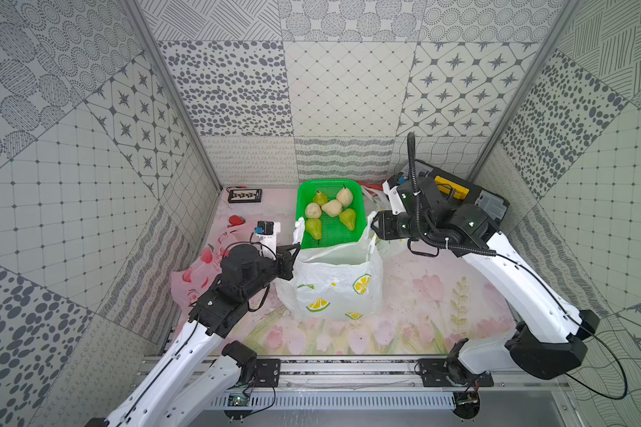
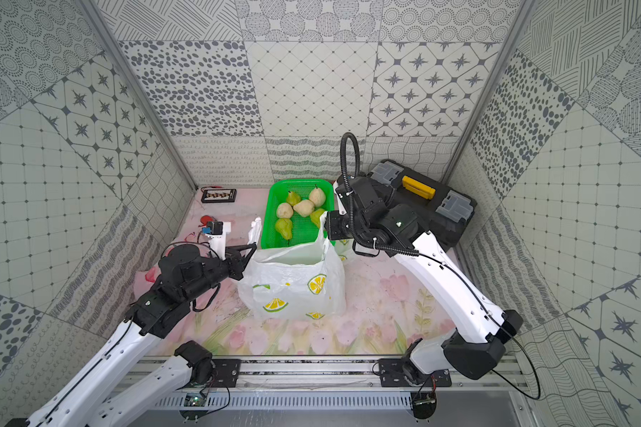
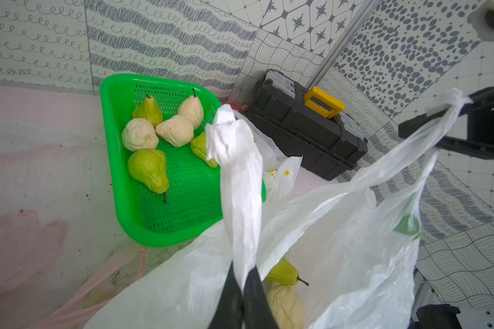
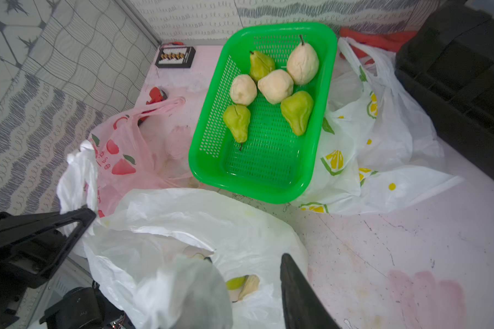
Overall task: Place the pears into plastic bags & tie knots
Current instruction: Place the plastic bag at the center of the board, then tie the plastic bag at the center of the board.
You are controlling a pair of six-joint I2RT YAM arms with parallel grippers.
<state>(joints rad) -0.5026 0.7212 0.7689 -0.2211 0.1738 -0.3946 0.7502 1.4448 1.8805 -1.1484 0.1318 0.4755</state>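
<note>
A white plastic bag with lemon prints (image 1: pixel 334 284) stands open mid-table in both top views. My left gripper (image 3: pixel 243 280) is shut on its twisted left handle (image 3: pixel 234 159). My right gripper (image 4: pixel 241 263) is at the bag's right side with jaws apart, and the right handle (image 3: pixel 455 98) drapes over one finger. Two pears lie inside the bag, one green (image 3: pixel 283 275) and one cream (image 3: pixel 285 306). Several more pears (image 1: pixel 332 207) lie in the green basket (image 1: pixel 359 192) just behind the bag.
A pink strawberry bag (image 4: pixel 120 153) lies flat at the left, under my left arm. Another lemon bag (image 4: pixel 377 142) lies right of the basket. A black toolbox (image 1: pixel 463 199) fills the back right corner. A small black abacus (image 1: pixel 245 195) and a red object (image 1: pixel 236 220) sit back left.
</note>
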